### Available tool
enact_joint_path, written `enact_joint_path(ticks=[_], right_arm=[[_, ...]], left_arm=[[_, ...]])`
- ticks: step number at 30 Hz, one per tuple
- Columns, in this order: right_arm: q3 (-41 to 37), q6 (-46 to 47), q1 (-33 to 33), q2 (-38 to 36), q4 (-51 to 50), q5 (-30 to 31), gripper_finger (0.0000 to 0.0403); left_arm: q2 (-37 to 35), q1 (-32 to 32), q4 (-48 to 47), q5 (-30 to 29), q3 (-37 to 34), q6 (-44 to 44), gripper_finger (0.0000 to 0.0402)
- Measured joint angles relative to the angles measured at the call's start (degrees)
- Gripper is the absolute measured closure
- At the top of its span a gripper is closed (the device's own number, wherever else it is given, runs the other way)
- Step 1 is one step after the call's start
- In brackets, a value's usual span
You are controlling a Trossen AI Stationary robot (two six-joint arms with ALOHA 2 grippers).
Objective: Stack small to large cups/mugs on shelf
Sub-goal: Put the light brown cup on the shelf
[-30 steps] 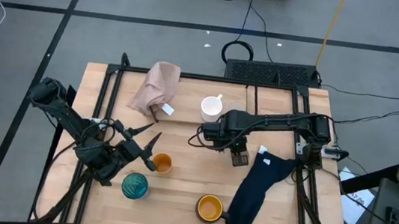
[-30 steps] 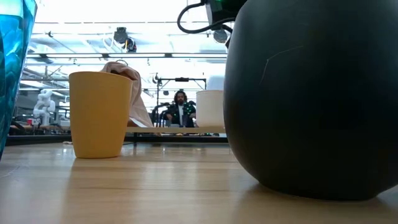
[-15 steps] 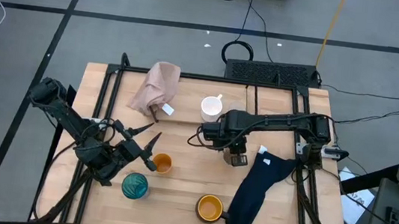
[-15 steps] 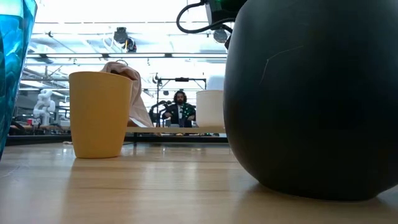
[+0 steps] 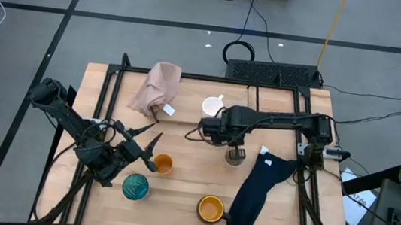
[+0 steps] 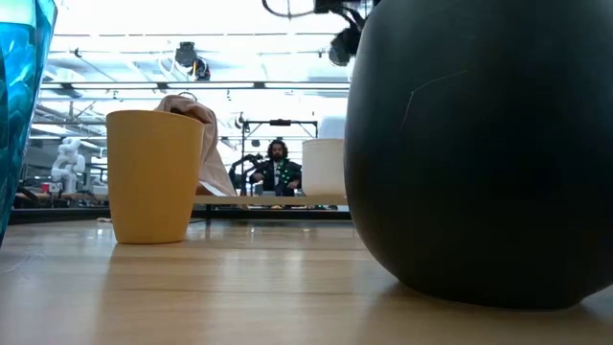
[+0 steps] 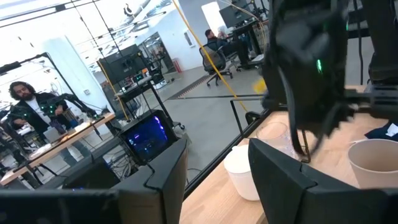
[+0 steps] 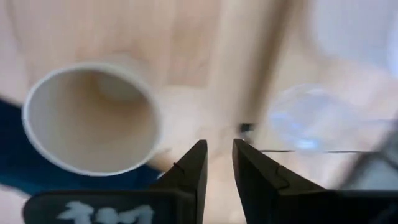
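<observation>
Standing beige cup (image 5: 235, 156) beside right hand (image 5: 225, 136)

I've let go: my right gripper (image 5: 233, 140) has lifted back off the beige cup (image 5: 235, 156), jaws a little apart, and the cup now stands uncovered.

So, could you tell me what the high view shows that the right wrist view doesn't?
Only the high view shows the left gripper, open beside the small orange cup, the teal glass and the pink cloth. Only the right wrist view shows the clear cup. Both show the beige cup and the navy cloth.
</observation>
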Motion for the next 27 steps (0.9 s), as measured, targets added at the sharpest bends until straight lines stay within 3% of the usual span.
enact_joint_path(ticks=[6,14,17,21,24,27], right_arm=[[4.7,4.3,0.1,-6.5,1.1,15.8,0.0335],[3.1,16.5,4.6,-29.0,4.6,16.8,0.0335],[-2.8,19.7,10.1,-39.5,11.7,17.5,0.0335],[-16.4,19.3,17.5,-51.1,25.4,22.0,0.0335],[-27.0,16.9,19.7,-56.9,35.1,22.8,0.0335],[-35.6,13.8,20.3,-60.5,42.2,22.7,0.0335]], left_arm=[[0.0,0.0,0.0,0.0,0.0,0.0,0.0229],[0.0,0.0,0.0,0.4,0.0,-0.7,0.0229],[0.0,0.0,0.0,2.1,0.0,-1.5,0.0229],[0.0,1.3,0.0,9.7,0.0,-4.5,0.0229],[-0.1,3.4,-1.6,15.3,0.0,-8.5,0.0229],[-0.2,5.8,-10.0,22.2,1.0,-15.2,0.0229]])
